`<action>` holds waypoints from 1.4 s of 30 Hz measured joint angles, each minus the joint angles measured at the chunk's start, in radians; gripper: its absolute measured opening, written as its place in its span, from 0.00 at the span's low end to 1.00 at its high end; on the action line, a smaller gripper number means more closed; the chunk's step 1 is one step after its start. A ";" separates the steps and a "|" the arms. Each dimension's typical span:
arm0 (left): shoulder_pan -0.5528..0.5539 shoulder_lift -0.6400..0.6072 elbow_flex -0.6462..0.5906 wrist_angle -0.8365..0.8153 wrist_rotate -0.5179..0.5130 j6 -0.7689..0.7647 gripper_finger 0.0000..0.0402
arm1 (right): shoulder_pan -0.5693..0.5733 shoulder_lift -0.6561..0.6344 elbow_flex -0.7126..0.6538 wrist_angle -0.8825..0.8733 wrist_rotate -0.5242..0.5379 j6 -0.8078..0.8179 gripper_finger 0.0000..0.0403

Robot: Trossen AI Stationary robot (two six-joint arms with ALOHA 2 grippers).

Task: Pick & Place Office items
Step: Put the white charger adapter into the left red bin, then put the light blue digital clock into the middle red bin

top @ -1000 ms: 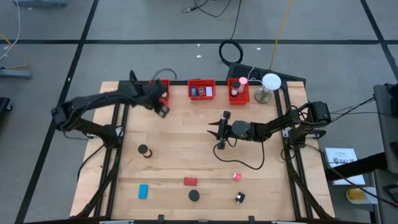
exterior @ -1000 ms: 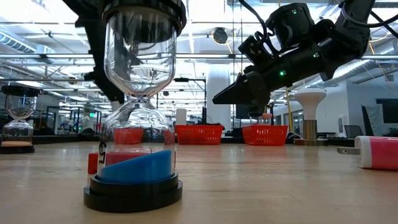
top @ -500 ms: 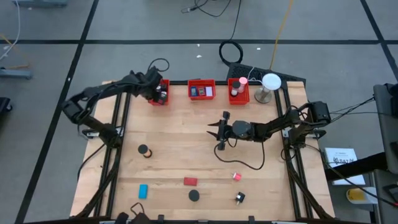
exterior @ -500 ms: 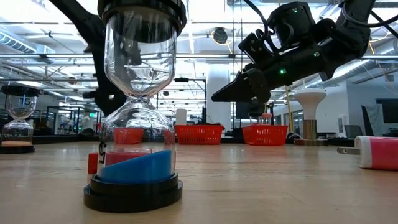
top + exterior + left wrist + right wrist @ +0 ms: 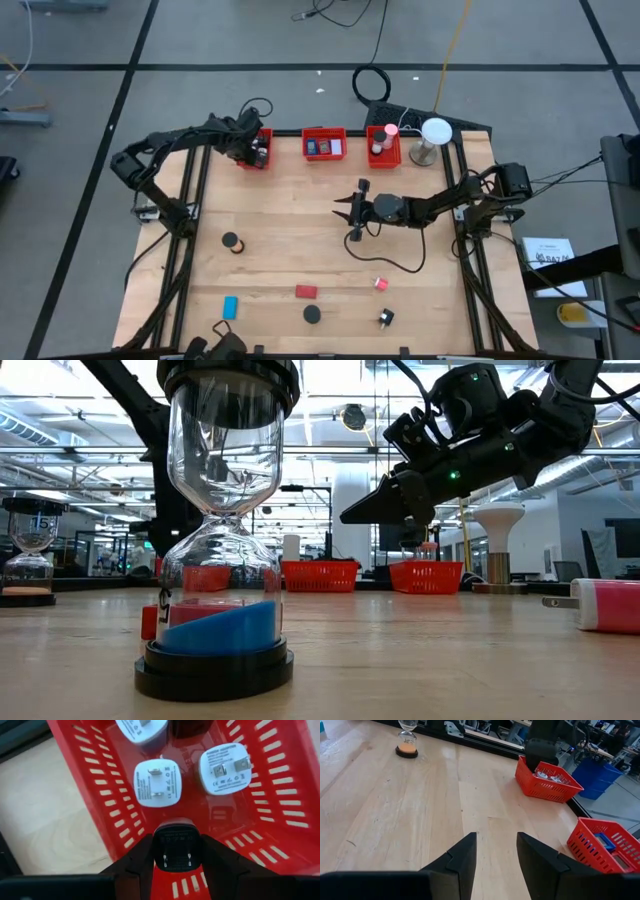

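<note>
My left gripper hangs over the left red bin at the table's far edge, shut on a small black plug adapter. Several white plug adapters lie flat on that bin's floor. My right gripper hovers open above the middle of the table, touching nothing; its fingers point over bare wood. Loose items rest on the near half: a blue-sand hourglass, another hourglass, a blue block, a red block and a pink piece. My left gripper pinches the black plug adapter between its two fingers, one on each side face. The fingers come from above, pointing down into the bin. The adapter's pronged face looks back at the wrist camera. It hangs above the bin's slotted floor.
The middle red bin and right red bin stand along the far edge, with a white round lamp beside them. A cable trails under the right arm. A black-and-white piece lies near the near edge.
My left gripper has moved toward the table's far edge, from just in front of the left bin to over its inside, carrying the black adapter with it. The left arm's elbow has swung toward the far edge and to the right.
</note>
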 joint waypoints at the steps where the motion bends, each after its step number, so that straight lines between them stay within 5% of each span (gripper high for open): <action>1: 0.000 0.006 0.000 0.006 -0.004 0.000 0.33 | 0.000 0.000 0.000 -0.001 0.000 0.000 0.32; 7: 0.000 0.013 0.000 0.038 -0.034 0.000 0.33 | 0.000 0.000 0.000 -0.003 0.000 0.000 0.32; 16: -0.001 0.013 0.000 0.041 -0.061 0.010 0.48 | 0.000 0.000 0.000 -0.003 0.000 0.000 0.32; 29: -0.021 -0.014 0.094 -0.015 -0.104 0.079 0.49 | 0.000 0.000 0.000 -0.005 0.000 -0.003 0.32; 34: -0.112 -0.132 0.003 0.131 -0.066 0.136 0.36 | 0.000 0.000 0.000 -0.005 0.004 0.021 0.32; 42: -0.316 -0.308 -0.327 0.785 0.162 0.208 0.05 | -0.004 0.000 0.000 -0.025 0.004 0.030 0.28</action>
